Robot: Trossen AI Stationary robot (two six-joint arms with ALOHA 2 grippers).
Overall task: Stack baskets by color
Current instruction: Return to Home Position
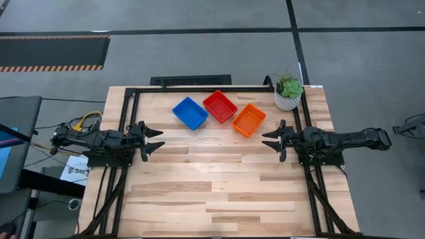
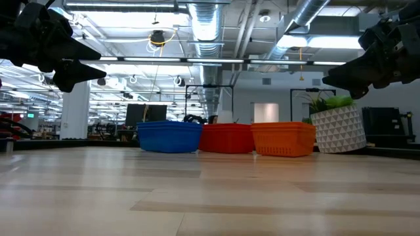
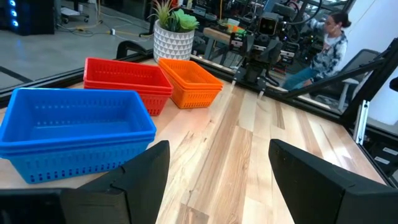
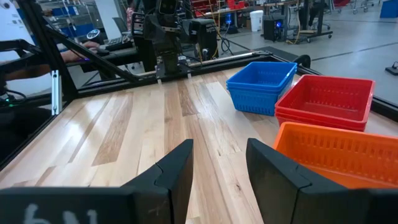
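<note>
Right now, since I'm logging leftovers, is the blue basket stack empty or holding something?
Empty. The left wrist view looks into the blue stack and shows only bare blue floor.

Left gripper [image 3: 219, 151] above the wooden table [image 3: 249, 134], dark fingers [image 3: 323, 180] spread wide apart. Ahead, in a row: blue baskets [image 3: 74, 134] nearest, then red baskets [image 3: 127, 81], then orange baskets [image 3: 189, 81], each colour nested in its own stack, with a potted plant [image 3: 173, 37] just behind the orange. Across the table, the right arm [image 3: 261, 46]; beyond it, a seated person [image 3: 326, 46].
</note>
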